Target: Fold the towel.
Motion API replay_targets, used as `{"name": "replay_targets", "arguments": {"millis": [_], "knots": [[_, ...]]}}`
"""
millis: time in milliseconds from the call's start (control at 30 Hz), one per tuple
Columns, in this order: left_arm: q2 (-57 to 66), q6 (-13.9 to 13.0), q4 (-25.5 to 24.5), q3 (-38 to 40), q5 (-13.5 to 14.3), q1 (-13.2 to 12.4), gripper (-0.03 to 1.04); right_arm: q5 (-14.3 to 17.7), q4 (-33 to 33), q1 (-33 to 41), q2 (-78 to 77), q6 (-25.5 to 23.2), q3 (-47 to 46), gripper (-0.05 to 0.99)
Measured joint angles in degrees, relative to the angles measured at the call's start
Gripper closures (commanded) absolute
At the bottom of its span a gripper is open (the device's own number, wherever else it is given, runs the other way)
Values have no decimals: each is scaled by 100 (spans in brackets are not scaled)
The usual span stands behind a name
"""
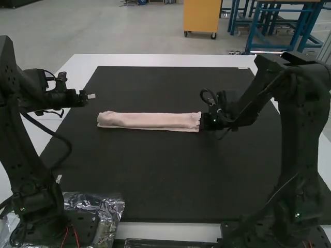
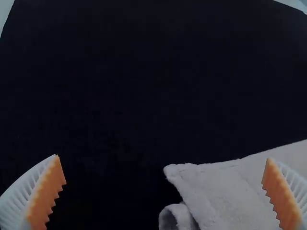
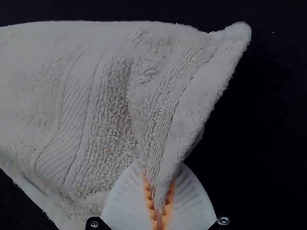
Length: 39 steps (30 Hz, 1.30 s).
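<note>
The pale pink towel (image 1: 150,121) lies as a long narrow folded strip across the dark mat. At its right end in the high view is my right gripper (image 1: 202,122). The right wrist view has my right gripper (image 3: 159,206) shut on a pinched edge near the end of the towel (image 3: 110,100). My left gripper (image 1: 91,96) stands just beyond the strip's left end, holding nothing. In the left wrist view my left gripper (image 2: 165,191) is wide open, and the towel's end (image 2: 225,191), with a curled layer, lies below and between its fingers.
The black mat (image 1: 155,175) covers most of the white table (image 1: 150,60). Crumpled silvery plastic (image 1: 106,209) lies by the left arm's base at the near edge.
</note>
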<state>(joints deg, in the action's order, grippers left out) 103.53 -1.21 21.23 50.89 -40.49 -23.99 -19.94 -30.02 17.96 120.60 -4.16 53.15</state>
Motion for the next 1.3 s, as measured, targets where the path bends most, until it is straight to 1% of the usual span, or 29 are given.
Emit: {"name": "replay_targets", "arguments": {"millis": [133, 233, 333, 400, 600, 767, 867, 967, 1167, 1300], "knots": [[0, -44, -61, 0, 15, 0, 4, -109, 197, -48, -17, 11, 68, 96], [0, -72, -61, 0, 22, 0, 4, -295, 420, -160, -92, 76, 87, 96], [-9, -129, -61, 0, 70, 0, 4, -522, 627, -348, -330, 118, -129, 96], [-31, -157, -61, 0, 122, 0, 4, -605, 791, -540, -555, 166, -319, 96], [-52, -243, -59, 92, 295, 28, 4, -669, 1338, -1209, -1263, 402, -450, 96], [-52, -350, -85, 114, 402, 216, 4, -691, 1644, -1357, -1718, 538, -393, 96], [-52, -466, -83, 114, 492, 319, 4, -728, 1755, -1303, -1794, 546, -264, 96], [-52, -581, -52, 114, 603, 350, 4, -730, 1775, -1115, -1794, 505, -149, 96], [-52, -671, -26, 114, 730, 382, 4, -732, 1543, -258, -1794, 201, 39, 96], [-52, -713, -7, 111, 767, 391, 4, -732, 1425, 256, -1757, -13, 260, 96]]}}
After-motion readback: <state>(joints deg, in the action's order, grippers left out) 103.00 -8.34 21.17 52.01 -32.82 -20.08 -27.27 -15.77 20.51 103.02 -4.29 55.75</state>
